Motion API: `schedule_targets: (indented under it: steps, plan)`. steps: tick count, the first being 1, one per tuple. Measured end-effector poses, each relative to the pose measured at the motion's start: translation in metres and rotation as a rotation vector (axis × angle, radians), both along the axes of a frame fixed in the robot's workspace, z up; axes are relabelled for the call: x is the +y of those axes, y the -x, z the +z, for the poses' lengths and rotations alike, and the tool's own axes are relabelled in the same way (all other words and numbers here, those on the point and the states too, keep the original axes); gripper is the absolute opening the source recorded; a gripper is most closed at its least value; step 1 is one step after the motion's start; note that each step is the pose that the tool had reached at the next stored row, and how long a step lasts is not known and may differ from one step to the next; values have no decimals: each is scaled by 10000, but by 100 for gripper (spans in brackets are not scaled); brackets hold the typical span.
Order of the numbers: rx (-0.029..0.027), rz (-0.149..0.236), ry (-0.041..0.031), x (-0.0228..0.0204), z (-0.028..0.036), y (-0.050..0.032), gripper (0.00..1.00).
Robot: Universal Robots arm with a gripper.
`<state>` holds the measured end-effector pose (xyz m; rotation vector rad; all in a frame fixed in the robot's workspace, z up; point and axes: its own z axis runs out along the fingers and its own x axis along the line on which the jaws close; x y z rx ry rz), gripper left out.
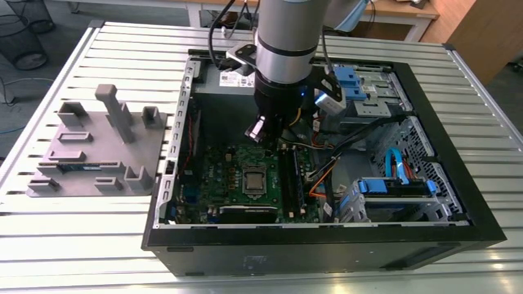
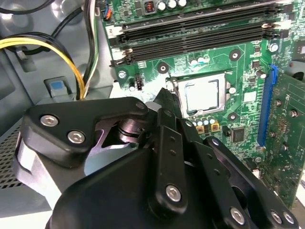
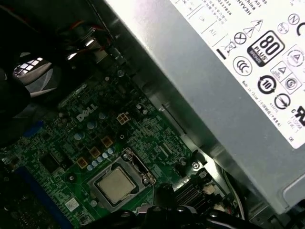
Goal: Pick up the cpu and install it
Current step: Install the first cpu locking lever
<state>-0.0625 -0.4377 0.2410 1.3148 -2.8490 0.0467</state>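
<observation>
One cpu (image 2: 202,97) seated in socket | pincer (image 1: 263,130) above, apart

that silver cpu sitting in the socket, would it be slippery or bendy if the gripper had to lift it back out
The cpu looks like a rigid flat plate, so it probably won't flex. Its shiny metal top suggests a slick surface. It lies low inside the socket frame, so its thin edges likely offer little to grip.
</observation>
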Motion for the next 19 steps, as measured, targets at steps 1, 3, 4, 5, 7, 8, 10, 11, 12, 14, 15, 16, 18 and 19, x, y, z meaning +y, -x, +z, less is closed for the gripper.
schedule_targets:
  steps: [1, 3, 4, 5, 7, 8, 10, 11, 12, 14, 15, 16, 18, 19]
  plan:
    - [1, -13, 1, -12, -3, 3, 11]
    - [1, -39, 2, -34, -10, 10, 11]
    - [1, -53, 1, -44, -14, 12, 11]
    - [1, -68, 1, -55, -19, 14, 11]
    - [0, -96, 1, -69, -26, 18, 11]
    - [1, -101, 2, -70, -29, 18, 11]
    - [1, -100, 5, -70, -29, 18, 11]
    - [1, -100, 5, -70, -29, 18, 11]
    - [1, -100, 5, -70, -29, 18, 11]
    - [1, -100, 5, -70, -30, 18, 11]
    - [0, -100, 3, -72, -32, 18, 11]
    - [0, -100, 3, -74, -36, 18, 11]
    - [1, -100, 11, -81, -47, 18, 11]
    - [0, -100, 14, -85, -53, 18, 11]
